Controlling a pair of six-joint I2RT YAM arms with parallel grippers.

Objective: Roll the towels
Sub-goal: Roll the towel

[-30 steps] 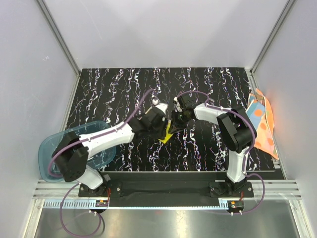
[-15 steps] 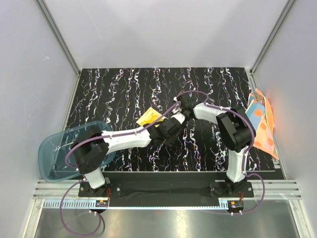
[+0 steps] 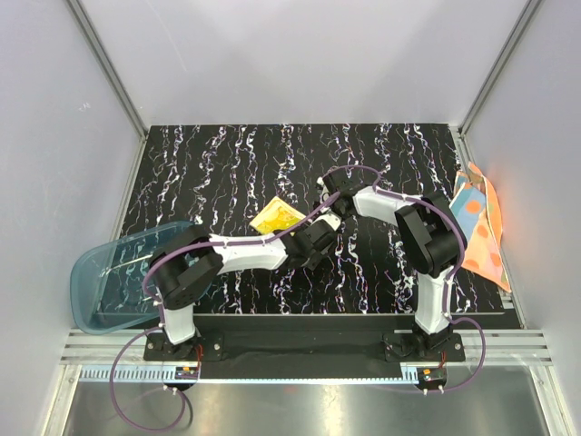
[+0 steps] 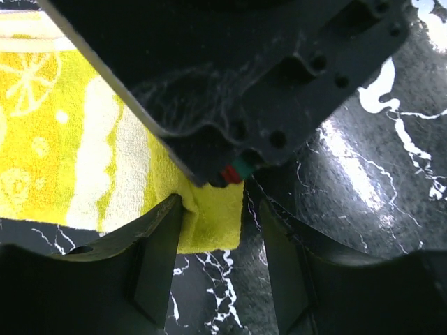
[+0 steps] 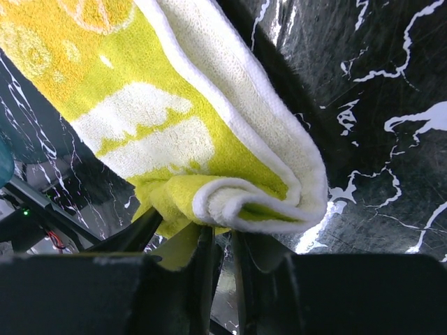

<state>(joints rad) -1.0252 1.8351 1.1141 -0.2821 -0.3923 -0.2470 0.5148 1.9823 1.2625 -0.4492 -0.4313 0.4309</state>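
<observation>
**TOWEL STATION: CONDITION AS FOUND**

At the near left corner, a translucent blue plastic tray (image 3: pixel 91 277) is seen lying partly beyond the edge of the black, white-veined table surface (image 3: pixel 218 163).

Towards mid-table, the left gripper (image 4: pixel 221 216) is found with its jaws standing apart. One corner of the bright yellow terry towel (image 3: pixel 277 218), printed with pale patterns, is seen between its fingers; one finger (image 4: pixel 157 251) touches the towel's edge and the other is apart from it. The towel is not clamped there.

The remainder of the yellow towel is spread on the table just beyond that gripper.

Immediately beyond, the right gripper (image 5: pixel 222 241) is found with its jaws drawn nearly together, pinching a folded-over, partly rolled corner of the yellow towel.

At the right edge, an orange cloth towel with light blue patches (image 3: pixel 484 238) is seen lying unrolled and rumpled against the side wall, well apart from both grippers.
</observation>
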